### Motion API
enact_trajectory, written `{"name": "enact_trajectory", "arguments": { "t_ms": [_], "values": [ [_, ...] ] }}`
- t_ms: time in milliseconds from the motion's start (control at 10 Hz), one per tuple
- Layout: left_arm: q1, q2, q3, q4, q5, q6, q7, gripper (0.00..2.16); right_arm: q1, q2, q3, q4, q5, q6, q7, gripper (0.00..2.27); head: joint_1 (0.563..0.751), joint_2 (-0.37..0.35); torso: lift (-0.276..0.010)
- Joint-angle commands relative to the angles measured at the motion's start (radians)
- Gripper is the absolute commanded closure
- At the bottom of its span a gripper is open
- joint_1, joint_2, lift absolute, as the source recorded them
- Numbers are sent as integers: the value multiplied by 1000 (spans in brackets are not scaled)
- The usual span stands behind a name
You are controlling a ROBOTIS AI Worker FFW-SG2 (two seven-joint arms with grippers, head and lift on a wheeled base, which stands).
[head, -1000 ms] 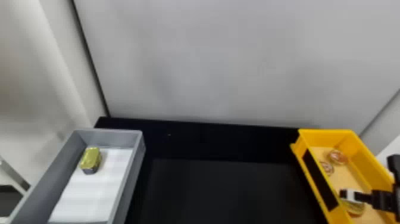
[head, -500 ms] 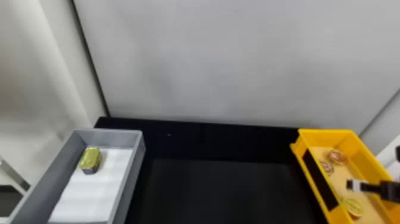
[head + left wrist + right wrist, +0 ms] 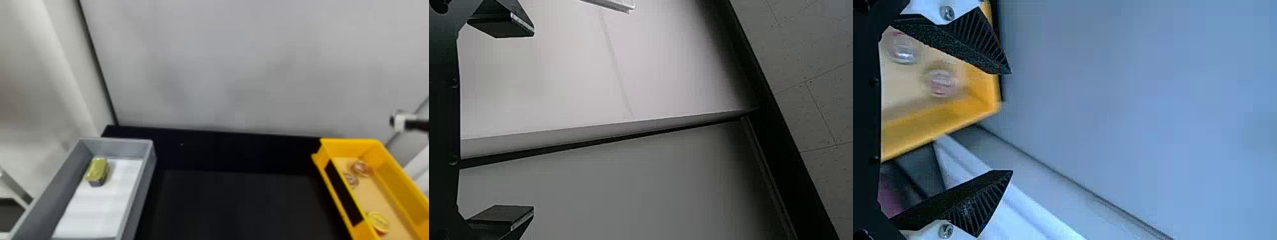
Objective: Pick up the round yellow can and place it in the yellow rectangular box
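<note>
In the head view my right gripper (image 3: 402,122) is at the far right, above and beyond the yellow box (image 3: 395,159). The round yellow can (image 3: 379,222) lies in the near part of that box, by its left wall. In the right wrist view the right gripper (image 3: 1012,122) stands wide open with nothing between its fingers, and the box's yellow wall (image 3: 928,125) shows behind them. My left gripper (image 3: 534,121) is parked away from both boxes in the left wrist view, open and holding nothing.
Two reddish round cans (image 3: 362,168) sit at the far end of the yellow box. On the left, a grey box (image 3: 147,172) with a white bottom holds a gold rectangular tin (image 3: 97,170). The black table (image 3: 236,204) lies between the boxes, with a pale wall behind.
The right gripper has risen out from over the yellow box and moved away from the round yellow can, which it partly covered before. The can remains in the box, now uncovered.
</note>
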Motion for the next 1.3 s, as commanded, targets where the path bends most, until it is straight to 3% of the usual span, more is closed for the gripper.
{"name": "enact_trajectory", "arguments": {
  "t_ms": [0, 200, 500, 800, 1200],
  "values": [
    [-3, 4, 1, 0, 4, 7, 2, 36, -71, -4, 62, -156, 1, 1, -76, 75, 694, -78, -9],
    [-4, 9, 7, 0, 12, 12, 6, 36, -146, -7, 132, -233, 30, -45, -163, 62, 694, -78, -8],
    [-7, 13, 12, 0, 13, 7, 6, 36, -269, -33, 236, -313, 179, -122, -139, 44, 694, -78, -8],
    [-7, 22, 22, 0, 16, 0, 6, 36, -278, -22, 289, -314, 172, -446, -193, 53, 694, -78, -8],
    [-7, 24, 25, 0, 18, -7, 7, 36, -344, -21, 301, -314, 129, -653, -203, 64, 694, -78, -8]
  ]
}}
